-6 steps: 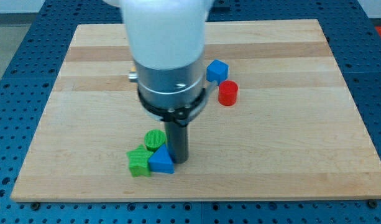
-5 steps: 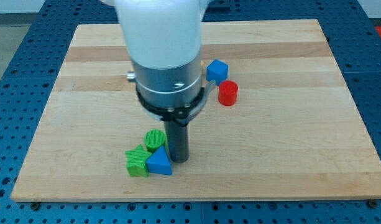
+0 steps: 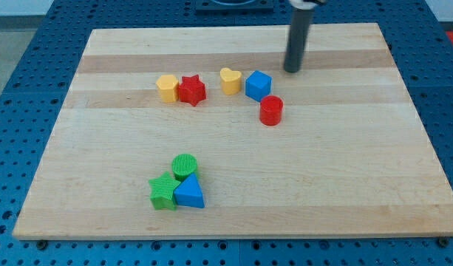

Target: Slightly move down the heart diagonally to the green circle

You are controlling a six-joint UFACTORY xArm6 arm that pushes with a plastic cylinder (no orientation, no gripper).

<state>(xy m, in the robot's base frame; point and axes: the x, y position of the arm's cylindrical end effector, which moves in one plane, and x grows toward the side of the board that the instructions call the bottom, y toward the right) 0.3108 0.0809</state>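
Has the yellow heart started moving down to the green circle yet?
Not yet, it seems. The yellow heart block sits in the upper row, next to the blue cube, far above the green circle block. My tip stands up and to the view's right of the heart, touching no block. The whole diagonal push is left.

The rod [image 3: 295, 37] is cut off by the view's top edge, so the arm above it is out of sight. The green star [image 3: 163, 192] is partly covered by the blue triangle [image 3: 190, 193]. The surface [image 3: 226, 222] shows whole.
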